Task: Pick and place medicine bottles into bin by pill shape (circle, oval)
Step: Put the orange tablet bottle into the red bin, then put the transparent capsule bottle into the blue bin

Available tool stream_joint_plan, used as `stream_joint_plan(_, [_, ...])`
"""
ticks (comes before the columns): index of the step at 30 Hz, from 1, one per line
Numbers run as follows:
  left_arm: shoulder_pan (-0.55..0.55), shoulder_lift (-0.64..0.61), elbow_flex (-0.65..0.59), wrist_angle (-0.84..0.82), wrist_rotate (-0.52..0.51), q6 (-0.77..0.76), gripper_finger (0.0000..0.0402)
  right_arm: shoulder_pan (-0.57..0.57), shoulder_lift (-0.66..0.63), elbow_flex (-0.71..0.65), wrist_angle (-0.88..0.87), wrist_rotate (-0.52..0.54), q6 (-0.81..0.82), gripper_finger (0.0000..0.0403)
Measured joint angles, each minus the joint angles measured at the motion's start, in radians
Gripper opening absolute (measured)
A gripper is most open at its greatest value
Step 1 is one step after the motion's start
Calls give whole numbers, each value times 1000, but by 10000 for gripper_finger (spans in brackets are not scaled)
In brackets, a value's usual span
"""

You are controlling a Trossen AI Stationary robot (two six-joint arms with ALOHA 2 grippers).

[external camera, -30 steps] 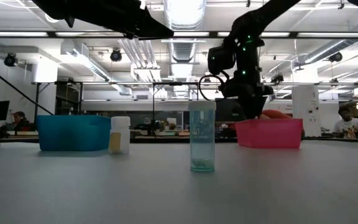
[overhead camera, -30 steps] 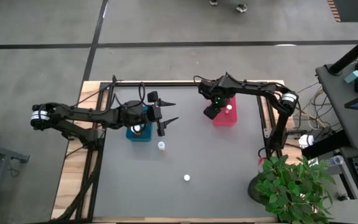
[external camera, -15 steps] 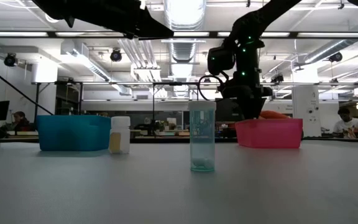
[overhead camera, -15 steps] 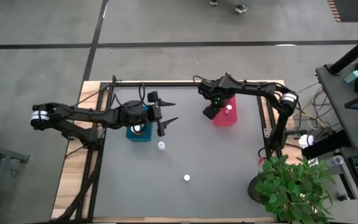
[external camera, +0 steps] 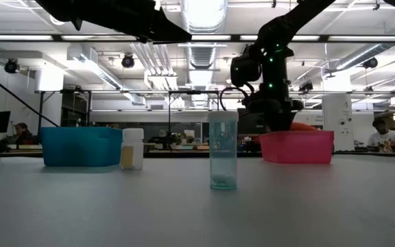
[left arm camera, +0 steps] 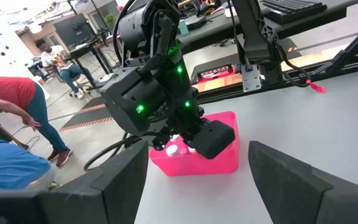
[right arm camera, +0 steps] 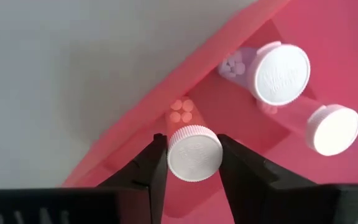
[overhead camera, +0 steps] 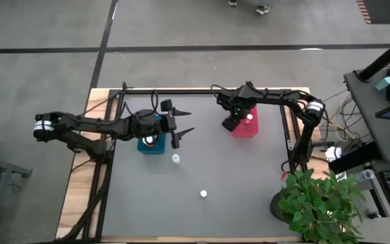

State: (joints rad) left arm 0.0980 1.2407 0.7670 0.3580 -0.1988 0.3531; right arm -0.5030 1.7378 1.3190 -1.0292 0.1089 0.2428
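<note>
Table [overhead camera: 235,203]: right fingers [right arm camera: 192,163], bottle [right arm camera: 194,151], apparently above pink bin [right arm camera: 241,93] edge.

Glossy pink plastic bin [right arm camera: 185,118], ribbed white plastic bottle caps [right arm camera: 195,153], matt grey tabletop [overhead camera: 235,183], bare wooden edge [overhead camera: 73,196]

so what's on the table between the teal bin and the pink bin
Only bare grey tabletop between the teal bin and the pink bin, in the high view; both loose bottles stand nearer the camera.

You've got the left gripper [left arm camera: 197,186] w/ jaws spread wide in the foreground; beyond it the right gripper [left arm camera: 188,140] sits over the pink bin [left arm camera: 219,158] on the grey surface [left arm camera: 328,118], white-capped bottles [left arm camera: 176,149] inside; people in background
</note>
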Motion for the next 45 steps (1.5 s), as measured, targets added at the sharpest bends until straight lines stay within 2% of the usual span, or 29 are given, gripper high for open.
stream_joint_plan(13, [0, 0, 0, 0, 0, 0, 258, 0, -5, 0, 8, 3, 26, 184])
stream_joint_plan(27, [0, 0, 0, 0, 0, 0, 258, 19, -143, 1, 5, -3, 103, 184])
stream_joint_plan(36, [0, 0, 0, 0, 0, 0, 258, 137, -252, 1, 31, -3, 159, 178])
stream_joint_plan(45, [0, 0, 0, 0, 0, -2, 258, 313, -286, -7, 143, -1, 146, 178])
